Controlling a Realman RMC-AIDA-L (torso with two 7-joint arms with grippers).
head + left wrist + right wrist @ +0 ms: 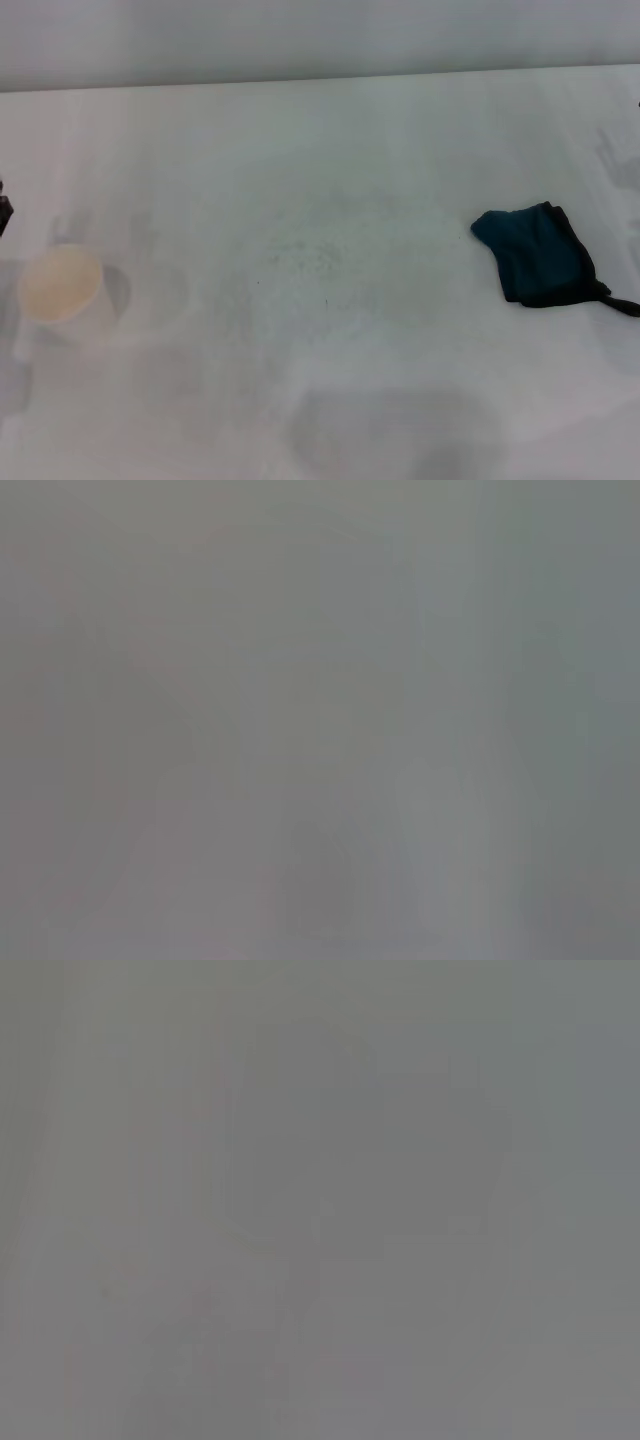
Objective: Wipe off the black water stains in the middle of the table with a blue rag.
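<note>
The blue rag [538, 254] lies crumpled on the right side of the white table [330, 150], with a black edge trailing toward the right border. No dark blotch shows in the middle of the table; only faint tiny specks [312, 256] are scattered there. Neither gripper shows in the head view: only a thin dark sliver [3, 212] sits at the left border, and I cannot tell what it is. Both wrist views show plain grey with nothing recognisable.
A white cup [62, 288] stands on the left side of the table, near the dark sliver. The table's far edge [320, 80] runs along the top against a pale wall. Soft grey shadows lie on the near part of the table.
</note>
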